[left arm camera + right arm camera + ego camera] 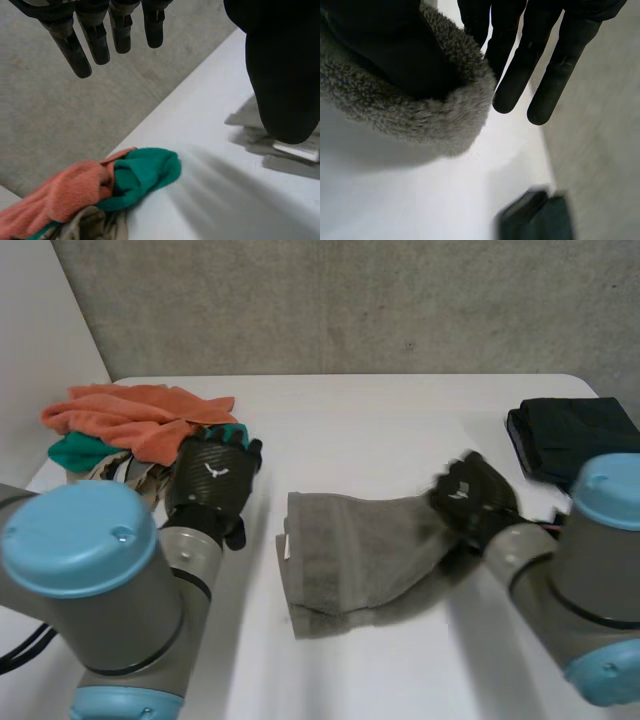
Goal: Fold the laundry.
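Note:
A grey towel [350, 550] lies partly folded in the middle of the white table [400, 420]. Its right end is lifted off the table by my right hand [470, 495]. In the right wrist view the towel's fluffy edge [420, 120] wraps round the thumb, pinched against the straight fingers [520, 75]. My left hand [212, 480] hovers open to the left of the towel, beside the laundry pile. Its fingers [100, 35] are straight and hold nothing, and the towel's near edge [250, 135] shows past its thumb.
A pile of unfolded laundry sits at the table's left rear: an orange cloth [130, 415] [65, 192], a green cloth [80, 450] [142, 177] and a beige one [90, 225]. A dark folded cloth [575, 435] [540, 220] lies at the right edge.

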`<state>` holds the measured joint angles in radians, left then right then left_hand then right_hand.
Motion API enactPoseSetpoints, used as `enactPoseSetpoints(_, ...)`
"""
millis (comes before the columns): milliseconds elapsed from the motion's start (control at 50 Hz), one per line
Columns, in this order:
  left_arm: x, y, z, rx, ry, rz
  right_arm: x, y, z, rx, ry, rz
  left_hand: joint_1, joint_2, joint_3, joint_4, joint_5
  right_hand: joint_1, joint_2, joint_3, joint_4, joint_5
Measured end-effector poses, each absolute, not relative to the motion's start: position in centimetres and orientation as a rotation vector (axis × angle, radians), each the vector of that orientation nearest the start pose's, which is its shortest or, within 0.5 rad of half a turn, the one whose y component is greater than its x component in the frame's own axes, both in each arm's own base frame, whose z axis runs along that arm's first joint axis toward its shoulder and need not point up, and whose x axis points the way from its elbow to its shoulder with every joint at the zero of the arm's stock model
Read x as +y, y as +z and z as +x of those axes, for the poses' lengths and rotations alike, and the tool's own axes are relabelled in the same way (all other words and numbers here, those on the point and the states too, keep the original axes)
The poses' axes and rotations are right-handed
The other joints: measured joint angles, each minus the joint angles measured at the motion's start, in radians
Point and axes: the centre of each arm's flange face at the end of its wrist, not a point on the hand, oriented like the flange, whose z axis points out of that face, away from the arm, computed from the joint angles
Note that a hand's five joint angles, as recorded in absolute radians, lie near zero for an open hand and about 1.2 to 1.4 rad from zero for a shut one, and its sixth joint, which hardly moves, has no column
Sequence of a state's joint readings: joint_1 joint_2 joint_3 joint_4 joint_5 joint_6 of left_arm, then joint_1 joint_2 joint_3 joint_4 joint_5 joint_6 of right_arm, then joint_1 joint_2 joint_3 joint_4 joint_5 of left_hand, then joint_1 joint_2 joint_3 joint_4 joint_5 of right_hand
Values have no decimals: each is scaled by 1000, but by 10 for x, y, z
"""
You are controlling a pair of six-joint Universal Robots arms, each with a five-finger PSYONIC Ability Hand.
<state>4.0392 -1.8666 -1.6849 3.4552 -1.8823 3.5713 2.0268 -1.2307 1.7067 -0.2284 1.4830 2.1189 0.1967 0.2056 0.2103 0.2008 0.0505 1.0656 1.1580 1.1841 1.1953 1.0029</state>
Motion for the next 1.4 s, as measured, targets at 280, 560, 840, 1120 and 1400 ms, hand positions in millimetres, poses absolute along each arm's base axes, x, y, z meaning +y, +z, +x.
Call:
enactPoseSetpoints(280, -215, 213, -273, 2080, -2056, 821, -131, 124, 380, 1070, -1904, -2301, 0, 0, 0, 0, 0, -519, -582, -592, -602, -573)
enactPoseSetpoints(560, -222, 236, -301, 2092, -2352, 894, -173, 213, 332, 1624, -1867, -1262, 0, 0, 0, 0, 0, -842, -952, -979, -989, -951)
enactPoseSetpoints(840, -194, 200, -365, 2472, -2314, 1076, -244, 208, 261, 2149, -1563, -685, 0, 0, 0, 0, 0, -842, -952, -979, -989, -951)
enactPoseSetpoints(1120, -192, 144, -335, 2507, -1806, 879, -251, 134, 301, 2218, -1235, -849, 0, 0, 0, 0, 0, -842, -952, -979, -989, -951)
enactPoseSetpoints(1400, -201, 165, -340, 2473, -1906, 1035, -236, 147, 308, 2210, -1481, -1160, 0, 0, 0, 0, 0, -851, -952, -979, -989, -953)
